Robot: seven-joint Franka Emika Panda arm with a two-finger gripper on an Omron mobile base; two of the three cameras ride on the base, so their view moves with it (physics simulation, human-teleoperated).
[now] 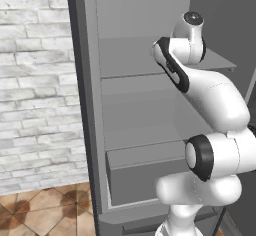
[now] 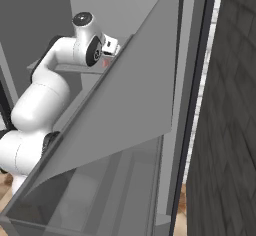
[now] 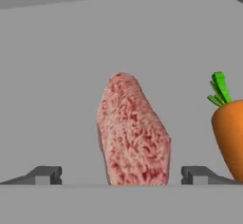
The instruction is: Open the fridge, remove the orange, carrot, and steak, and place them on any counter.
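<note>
steak (image 3: 133, 132) sits straight ahead of my claw (image 3: 121, 175), a pinkish-red slab lying on a light grey shelf (image 3: 71, 52) inside the fridge (image 1: 90, 130). my two fingertips (image 3: 45, 174) stand wide apart on either side of it with nothing between them yet, and the meat lies between their lines, so i judge i am lined up for a grab but have not made it. carrot (image 3: 231, 137) lies just beside the steak toward the shelf's right edge in my hand view, green tip pointing up.

fridge door (image 2: 130, 110) stands swung open, so that first step looks done. from the left base view my arm (image 1: 210, 105) reaches in at an upper shelf. steak and carrot are both on their shelf, so neither has gone to any counter. where the orange is i cannot tell from here. by my reckoning the fetching and placing of these two is ahead of me, starting with closing on the steak.
</note>
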